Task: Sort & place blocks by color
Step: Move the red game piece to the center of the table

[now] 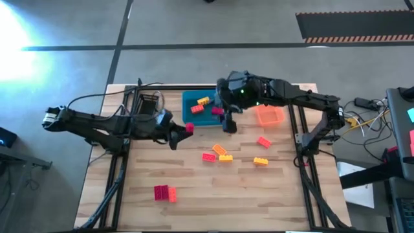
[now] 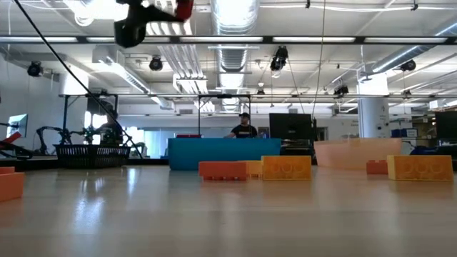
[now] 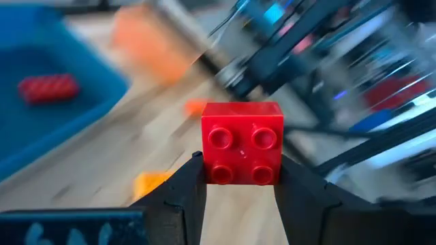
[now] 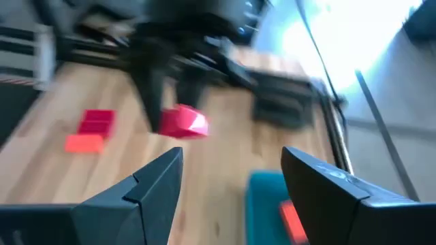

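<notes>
Two dark fingers [image 3: 194, 197] fill the bottom of the left wrist view, and they pinch a red block [image 3: 242, 143] with four round studs. That is the left gripper [image 1: 183, 131], pressed onto the block from both sides. From above, it hangs over the wooden table [image 1: 213, 200], just beside the blue tray [image 1: 194, 120]. From table height, the block rides high up in the air.

The right gripper [image 1: 228, 120] has its fingers spread wide with nothing between them. It sits over the right edge of the blue tray, close to the left one.

The blue tray already has a red block [image 1: 197, 109] and a yellow one [image 1: 203, 101] inside (so the colours look a bit mixed there). The orange tray [image 1: 269, 116] is on the right. More blocks lie loose on the table: a red one [image 1: 208, 156] with an orange-yellow pair [image 1: 222, 153] close beside it, a red one [image 1: 264, 142], a yellow one [image 1: 261, 161], and a pink and red pair [image 1: 164, 192] well apart near the front.

I think the step now is carrying the red block to the blue tray. To do it well, keep the pinch firm, move right over the tray, stay clear of the other arm, go low, then let go.
</notes>
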Robot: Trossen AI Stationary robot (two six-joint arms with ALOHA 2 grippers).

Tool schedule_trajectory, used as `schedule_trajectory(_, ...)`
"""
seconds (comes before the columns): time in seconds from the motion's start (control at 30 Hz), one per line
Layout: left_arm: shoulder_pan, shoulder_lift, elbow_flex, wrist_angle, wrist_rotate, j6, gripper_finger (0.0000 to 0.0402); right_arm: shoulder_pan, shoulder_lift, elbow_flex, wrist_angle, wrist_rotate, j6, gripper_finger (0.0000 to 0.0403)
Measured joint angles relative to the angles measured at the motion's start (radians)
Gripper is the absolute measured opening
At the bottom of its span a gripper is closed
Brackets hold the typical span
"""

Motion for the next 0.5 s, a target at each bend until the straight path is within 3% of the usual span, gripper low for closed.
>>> schedule_trajectory(0.17,0.0,0.007,0.0,0.207,0.004,0.001,0.0127,0.056,0.006,0.0,0.084,-0.007,-0.084,0.024)
schedule_trajectory(0.5,0.0,0.009,0.0,0.498,0.011,-0.037,0.0132,0.059,0.009,0.0,0.187,-0.006,-0.15,0.024)
